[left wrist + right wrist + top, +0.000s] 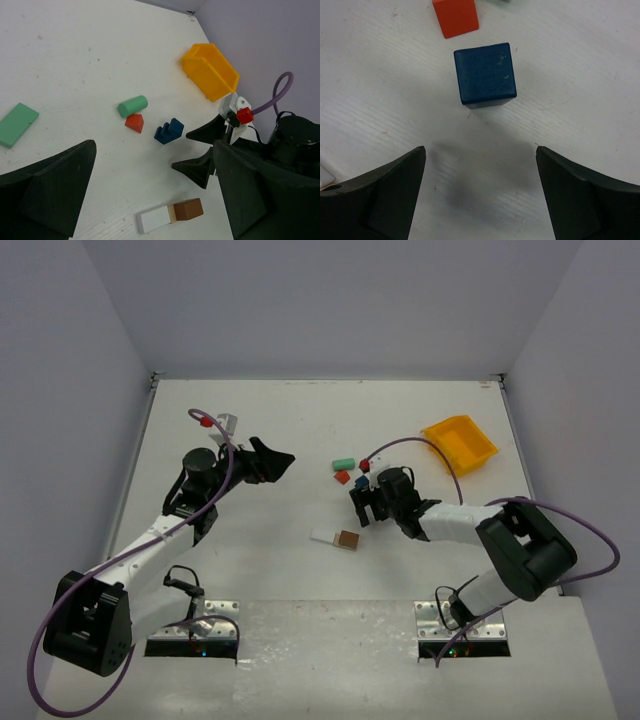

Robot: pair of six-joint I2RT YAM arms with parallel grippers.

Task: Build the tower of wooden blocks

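Note:
The blocks lie loose mid-table: a mint green cylinder [343,464] [133,106], a red block [342,477] [134,122] [455,17] and a notched blue block [361,482] [168,131] [485,74]. A brown cube [348,538] [188,209] sits at one end of a white plank [325,535] [155,219]. My right gripper [368,502] [480,150] hangs open just short of the blue block, nothing between its fingers. My left gripper [270,460] [154,145] stands open and empty, well left of the blocks.
A yellow bin [459,443] [210,70] stands at the back right. A flat green block [17,124] lies on the table left of the cylinder in the left wrist view. Grey walls close the table on three sides.

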